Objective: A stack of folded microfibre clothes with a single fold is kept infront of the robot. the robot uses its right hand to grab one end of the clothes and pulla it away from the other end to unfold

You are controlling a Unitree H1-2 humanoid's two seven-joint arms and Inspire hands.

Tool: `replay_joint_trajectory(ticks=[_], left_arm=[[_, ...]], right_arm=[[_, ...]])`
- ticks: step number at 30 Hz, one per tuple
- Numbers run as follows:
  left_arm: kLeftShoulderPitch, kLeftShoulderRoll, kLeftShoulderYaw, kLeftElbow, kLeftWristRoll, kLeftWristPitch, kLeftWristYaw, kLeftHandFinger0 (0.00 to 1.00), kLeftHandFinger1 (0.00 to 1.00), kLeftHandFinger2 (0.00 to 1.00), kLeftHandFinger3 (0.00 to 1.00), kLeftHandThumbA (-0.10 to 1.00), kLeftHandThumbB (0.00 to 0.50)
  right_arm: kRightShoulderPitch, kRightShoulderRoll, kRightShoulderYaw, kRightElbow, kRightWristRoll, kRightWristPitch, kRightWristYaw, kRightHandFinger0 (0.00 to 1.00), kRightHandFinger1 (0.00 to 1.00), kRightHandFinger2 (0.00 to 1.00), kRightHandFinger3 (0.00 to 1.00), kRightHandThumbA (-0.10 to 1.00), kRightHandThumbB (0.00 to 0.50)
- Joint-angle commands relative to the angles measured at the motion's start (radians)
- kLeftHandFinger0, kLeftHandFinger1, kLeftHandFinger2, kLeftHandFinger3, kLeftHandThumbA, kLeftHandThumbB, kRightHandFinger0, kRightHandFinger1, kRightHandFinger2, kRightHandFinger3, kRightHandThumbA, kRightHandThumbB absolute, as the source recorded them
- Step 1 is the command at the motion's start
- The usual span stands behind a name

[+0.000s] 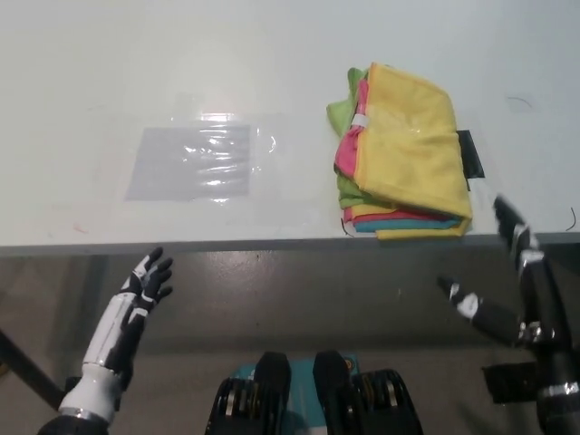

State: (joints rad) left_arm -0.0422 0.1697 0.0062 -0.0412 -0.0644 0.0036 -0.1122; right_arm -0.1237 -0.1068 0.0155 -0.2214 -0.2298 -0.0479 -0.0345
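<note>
The right robot hand [507, 272] hangs open and empty, fingers spread, at the desk [91, 72] edge, just beside one stack of folded cloths [408, 154], yellow on top. The left robot hand [145, 285] rests open at lower left. One clear plastic sheet [190, 163] lies well apart.
</note>
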Motion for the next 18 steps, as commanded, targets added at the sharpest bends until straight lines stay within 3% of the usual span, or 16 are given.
replay_joint_trajectory(ticks=[1,7,11,18], left_arm=[[0.021,-0.005,-0.033,-0.062,0.014,-0.028,-0.027,1.00,1.00,1.00,1.00,0.93,0.152],[0.062,-0.017,-0.084,-0.089,0.044,-0.021,-0.020,1.00,1.00,1.00,1.00,0.93,0.155],[0.071,-0.013,-0.098,-0.092,0.054,-0.025,-0.019,1.00,1.00,1.00,1.00,0.96,0.183],[0.069,-0.003,-0.102,-0.080,0.052,-0.036,-0.026,1.00,1.00,1.00,1.00,0.95,0.166]], right_arm=[[-0.129,-0.011,0.002,-0.096,-0.159,0.078,-0.020,1.00,1.00,1.00,1.00,0.80,0.200],[-0.289,-0.021,0.041,-0.084,-0.251,0.224,0.035,1.00,1.00,1.00,1.00,0.81,0.200],[-0.398,-0.018,0.085,0.017,-0.296,0.239,0.034,1.00,1.00,1.00,1.00,0.86,0.208],[-0.558,-0.010,0.157,0.208,-0.335,0.303,0.057,1.00,1.00,1.00,1.00,0.89,0.219]])
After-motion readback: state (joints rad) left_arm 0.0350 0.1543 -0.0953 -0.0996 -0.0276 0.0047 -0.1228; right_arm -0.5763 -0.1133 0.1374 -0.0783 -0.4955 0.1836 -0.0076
